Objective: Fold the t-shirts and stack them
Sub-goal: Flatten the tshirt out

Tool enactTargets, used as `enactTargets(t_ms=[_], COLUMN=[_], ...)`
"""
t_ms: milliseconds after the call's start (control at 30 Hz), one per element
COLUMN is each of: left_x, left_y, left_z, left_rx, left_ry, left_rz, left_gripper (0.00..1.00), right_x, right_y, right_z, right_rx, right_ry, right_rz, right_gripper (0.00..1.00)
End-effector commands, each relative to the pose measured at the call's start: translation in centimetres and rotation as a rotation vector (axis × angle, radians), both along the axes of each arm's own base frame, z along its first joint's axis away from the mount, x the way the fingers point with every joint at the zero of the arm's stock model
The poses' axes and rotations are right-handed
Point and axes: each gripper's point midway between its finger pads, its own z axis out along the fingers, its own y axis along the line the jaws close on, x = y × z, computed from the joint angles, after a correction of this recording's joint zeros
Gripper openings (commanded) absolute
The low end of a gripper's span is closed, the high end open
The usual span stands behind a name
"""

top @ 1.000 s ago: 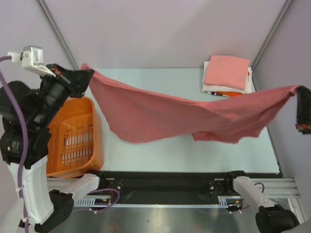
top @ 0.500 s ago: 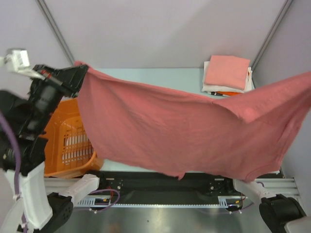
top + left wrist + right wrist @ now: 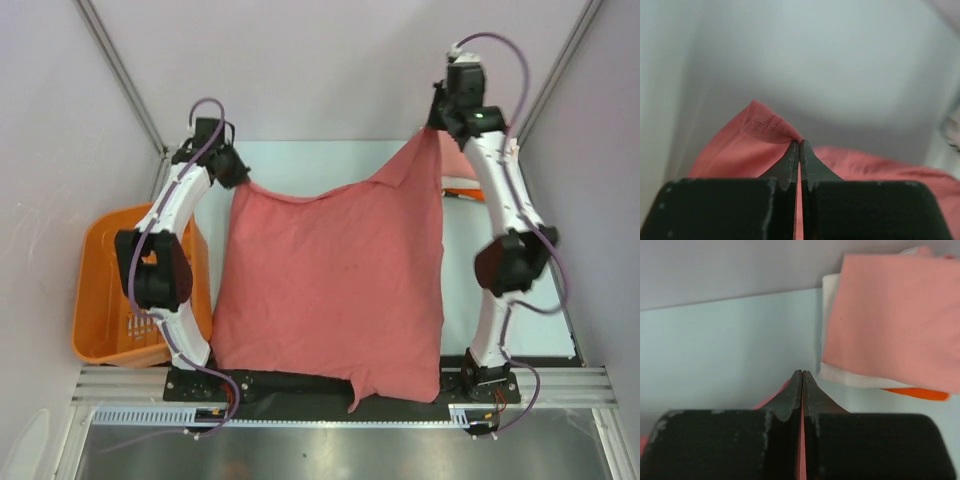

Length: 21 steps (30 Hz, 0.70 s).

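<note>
The dusty-red t-shirt is held up over the table, and its lower edge hangs over the near edge. My left gripper is shut on its far left corner, seen in the left wrist view with red cloth bunched at the tips. My right gripper is shut on the far right corner; the right wrist view shows a sliver of red cloth between the fingers. The folded stack sits at the back right: salmon-pink tee on top, then white, then orange.
An orange plastic basket stands on the left beside the left arm. Both arms reach far forward over the table. The right arm hides most of the folded stack in the top view. Walls close in behind and at the sides.
Both arms have swung from the sides toward the middle. The red t-shirt, held stretched up in the air before, is now lower but still held up over the table.
</note>
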Motion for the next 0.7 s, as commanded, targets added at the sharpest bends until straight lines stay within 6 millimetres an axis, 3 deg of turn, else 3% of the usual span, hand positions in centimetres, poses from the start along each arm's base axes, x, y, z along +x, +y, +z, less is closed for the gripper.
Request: enactTargets(t_ms=[0,33,67,100,133,167,200,267,300,333,400,433,467,533,567,600,667], left_x=[2.0,2.2,2.3,2.1,1.7,1.5,1.1,0.6,0.1,-0.2,-1.3,-1.9,-2.6,-4.5,-5.7,-7.0,-9.1], left_y=[1.7,1.7,1.7,1.7,1.8,2.3,2.6,2.7,2.8,2.8,3.0,3.0,3.1,2.8,2.8,2.7,1.9], left_z=[-2.5,-3.2,-3.9,-4.8,-5.1,-5.2,-5.8,-5.1,-5.3,-4.1,-3.6,-3.1,-1.1,-1.3,0.4,-0.7,-0.5], left_rx=[0.007,0.011,0.012,0.02,0.024,0.042,0.051,0.057,0.064,0.064,0.074,0.079,0.081,0.084,0.08,0.095,0.085], left_ry=[0.066,0.085,0.099,0.121,0.133,0.133,0.14,0.127,0.134,0.109,0.102,0.094,0.05,0.05,0.004,0.026,0.017], left_rz=[0.078,0.077,0.073,0.067,0.069,0.092,0.096,0.097,0.09,0.087,0.074,0.068,0.063,0.028,0.015,-0.007,-0.054], left_gripper=[0.01,0.06,0.13,0.21,0.22,0.25,0.35,0.58,0.59,0.61,0.64,0.66,0.68,0.7,0.71,0.72,0.72], right_x=[3.0,3.1,4.0,3.9,3.9,3.7,2.4,1.9,0.9,0.3,-0.8,-1.2,-1.4,-1.5,-1.7,-1.8,-1.2], right_y=[1.9,2.4,3.0,3.1,3.3,3.3,3.5,3.8,4.0,3.9,5.2,5.3,5.6,6.5,6.7,7.3,8.0], right_z=[2.8,0.7,-1.6,-2.3,-3.2,-4.2,-6.2,-6.6,-5.4,-8.1,-8.6,-10.3,-10.8,-11.9,-13.2,-13.6,-15.4], right_rx=[0.045,0.049,0.057,0.062,0.062,0.066,0.077,0.102,0.135,0.148,0.222,0.243,0.261,0.313,0.329,0.353,0.388], right_ry=[-0.067,0.004,0.049,0.071,0.093,0.114,0.168,0.139,0.113,0.158,0.175,0.205,0.216,0.232,0.259,0.272,0.306], right_rz=[0.027,0.045,0.052,0.054,0.059,0.06,0.075,0.084,0.097,0.098,0.154,0.158,0.172,0.201,0.203,0.224,0.224], right_gripper=[0.04,0.31,0.5,0.62,0.71,0.72,0.74,0.77,0.8,0.8,0.8,0.8,0.8,0.79,0.79,0.79,0.78])
